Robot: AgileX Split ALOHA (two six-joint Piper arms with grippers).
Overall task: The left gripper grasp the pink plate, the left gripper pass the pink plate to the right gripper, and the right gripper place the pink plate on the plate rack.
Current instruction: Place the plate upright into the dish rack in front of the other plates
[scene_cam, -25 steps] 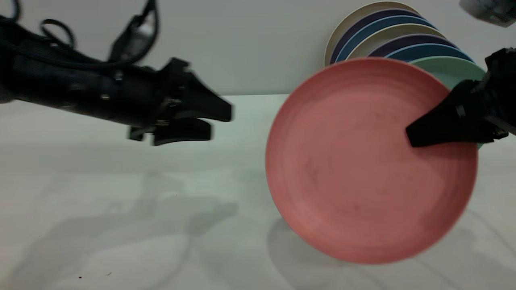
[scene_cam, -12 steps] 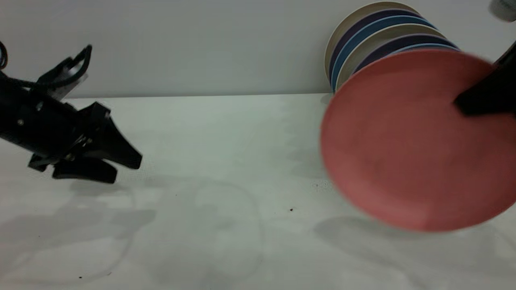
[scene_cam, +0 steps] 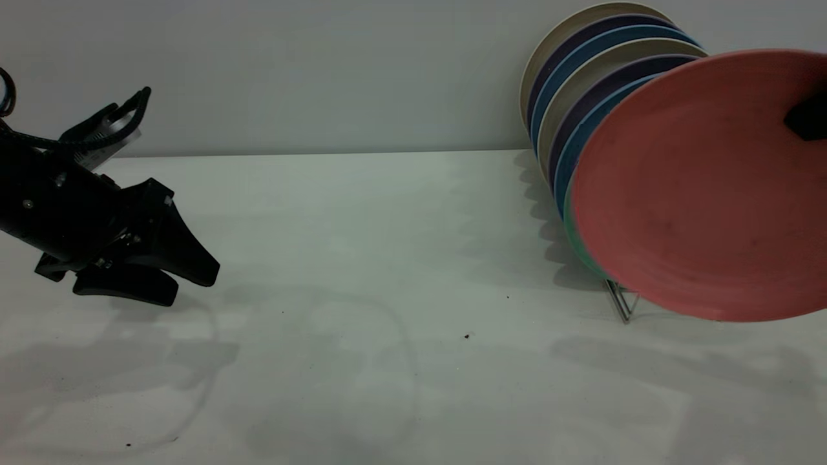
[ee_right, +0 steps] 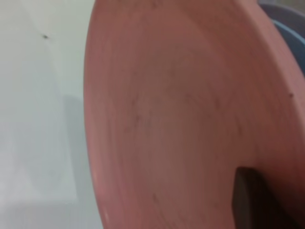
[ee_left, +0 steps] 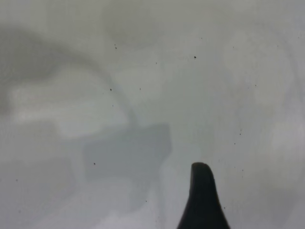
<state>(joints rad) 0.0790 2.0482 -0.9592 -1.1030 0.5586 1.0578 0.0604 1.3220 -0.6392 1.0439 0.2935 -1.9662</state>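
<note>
— Two tools over one pale table (scene_cam: 387, 258): what fills most of the exterior view?

— After the table itself, the pink plate (scene_cam: 698, 194), held up on edge and tilted, its face toward the camera. Only a dark tip of the right tool (scene_cam: 807, 119) shows, pressed on the plate's upper rim at the edge of the view. In the right wrist view one black finger (ee_right: 250, 200) lies against the plate's inner face, so that tool is clamped on the plate's rim.

— And behind the held plate?

— A row of upright plates (scene_cam: 581, 84) in cream, purple and blue, with a mint-green plate (scene_cam: 572, 229) nearest the pink one. The pink plate overlaps the front of that row and hangs clear of the table, its shadow below it.

— Where is the left tool?

— Well apart from the plate, on the far side of the table from the right tool. The left tool (scene_cam: 187, 278) hovers low over the surface, holding nothing, its two wedge-shaped jaws close together with only a narrow gap. A looping black cable (scene_cam: 39, 139) runs over its body.

— The smallest thing?

— A short stretch of the plate rack (scene_cam: 621, 305), thin silver wire, just under the pink plate's lower rim.
</note>
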